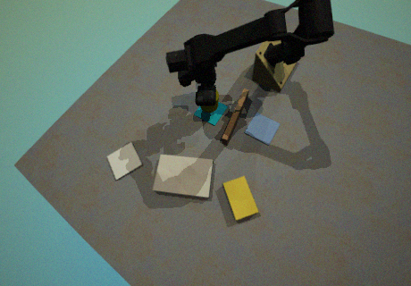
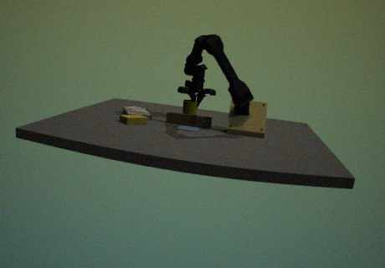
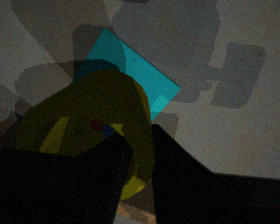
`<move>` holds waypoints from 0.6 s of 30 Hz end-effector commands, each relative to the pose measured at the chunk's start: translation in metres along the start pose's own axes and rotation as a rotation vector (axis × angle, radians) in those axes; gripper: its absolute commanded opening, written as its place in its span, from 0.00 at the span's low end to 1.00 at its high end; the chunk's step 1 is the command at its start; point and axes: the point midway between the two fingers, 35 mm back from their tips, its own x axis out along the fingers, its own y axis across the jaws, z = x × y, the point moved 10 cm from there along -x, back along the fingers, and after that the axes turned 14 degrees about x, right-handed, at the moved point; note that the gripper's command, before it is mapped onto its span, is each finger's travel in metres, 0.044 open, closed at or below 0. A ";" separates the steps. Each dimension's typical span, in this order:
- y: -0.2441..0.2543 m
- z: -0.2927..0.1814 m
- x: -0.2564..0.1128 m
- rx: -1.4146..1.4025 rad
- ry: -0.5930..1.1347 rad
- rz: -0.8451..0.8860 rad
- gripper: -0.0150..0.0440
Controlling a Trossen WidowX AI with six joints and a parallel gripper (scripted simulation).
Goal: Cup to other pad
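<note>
The yellow cup (image 1: 211, 108) (image 2: 190, 107) (image 3: 100, 97) is upright at the teal pad (image 1: 215, 120) (image 3: 145, 75), on the far side of the brown bar from the blue pad. My gripper (image 2: 197, 100) (image 3: 143, 128) points down and is shut on the cup's wall. A red marble (image 3: 96, 125) and a blue marble (image 3: 106, 130) show inside the cup. The cup's underside is hidden, so I cannot tell whether it touches the teal pad. The blue pad (image 1: 264, 130) (image 2: 188, 129) has nothing on it.
The brown bar (image 1: 235, 117) (image 2: 189, 120) stands between the two pads. A large cream block (image 1: 184, 176), a white tile (image 1: 121, 164) and a yellow block (image 1: 240, 198) (image 2: 133, 120) lie apart from the pads. A tan board (image 1: 267, 74) (image 2: 256, 120) stands by the arm's base.
</note>
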 end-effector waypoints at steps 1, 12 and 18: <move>-0.002 -0.001 0.010 0.011 0.010 0.002 0.25; -0.003 -0.002 0.028 0.010 0.011 0.002 0.25; -0.001 -0.001 0.027 0.001 0.004 -0.001 0.25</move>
